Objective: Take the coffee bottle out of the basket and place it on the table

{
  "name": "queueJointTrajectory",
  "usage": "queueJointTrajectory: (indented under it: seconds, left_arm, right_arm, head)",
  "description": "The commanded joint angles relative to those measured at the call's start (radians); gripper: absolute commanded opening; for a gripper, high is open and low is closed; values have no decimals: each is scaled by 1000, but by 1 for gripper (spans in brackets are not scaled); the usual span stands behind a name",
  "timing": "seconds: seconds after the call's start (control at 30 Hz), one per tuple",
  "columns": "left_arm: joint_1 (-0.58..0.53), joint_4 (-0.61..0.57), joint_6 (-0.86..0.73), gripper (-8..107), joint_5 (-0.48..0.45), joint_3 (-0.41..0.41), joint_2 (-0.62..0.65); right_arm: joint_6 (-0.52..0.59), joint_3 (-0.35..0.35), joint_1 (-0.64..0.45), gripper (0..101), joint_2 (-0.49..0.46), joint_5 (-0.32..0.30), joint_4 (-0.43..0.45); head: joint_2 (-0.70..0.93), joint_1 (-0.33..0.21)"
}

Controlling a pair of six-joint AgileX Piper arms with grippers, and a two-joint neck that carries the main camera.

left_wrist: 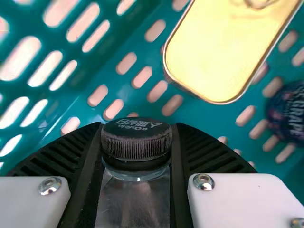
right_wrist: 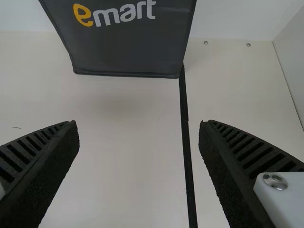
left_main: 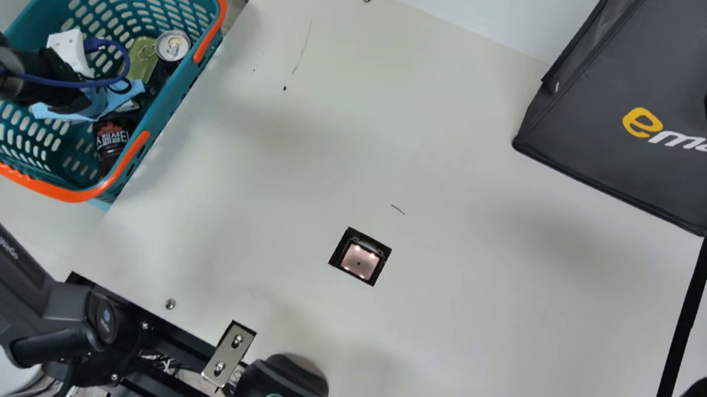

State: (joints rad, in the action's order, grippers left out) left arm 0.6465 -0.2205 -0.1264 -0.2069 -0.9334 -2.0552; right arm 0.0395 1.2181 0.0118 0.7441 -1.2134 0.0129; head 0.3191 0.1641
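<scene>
in the basket (left_main: 176, 95), the coffee bottle (left_wrist: 135, 199) is pinched around its cap and neck by the left tool (left_wrist: 137, 127). a firm, even squeeze is called for, as the weight hangs below the hold and could swing. the lift is best made straight up and slowly, so that the gold tin (left_main: 142, 58) and the can (left_main: 172, 46) are not knocked. the near wall should be fully cleared before any sideways travel. over the surface (left_main: 295, 185), the bottle is best lowered upright, its base settled before the squeeze is eased. the bag (left_main: 602, 120) can be left alone, as can the right tool (right_wrist: 138, 127), which is spread wide.
</scene>
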Motion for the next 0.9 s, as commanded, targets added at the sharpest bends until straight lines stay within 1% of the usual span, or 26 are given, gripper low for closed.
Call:
queueJointTrajectory:
  seconds: [0.0,0.87]
  left_arm:
    - [0,-13,-15,10,-6,5,13]
    - [24,-169,-262,10,-71,83,255]
  right_arm:
    - [0,0,0,91,0,0,0]
    - [0,0,0,91,0,-1,0]
  head:
    - [2,-26]
    - [2,-26]
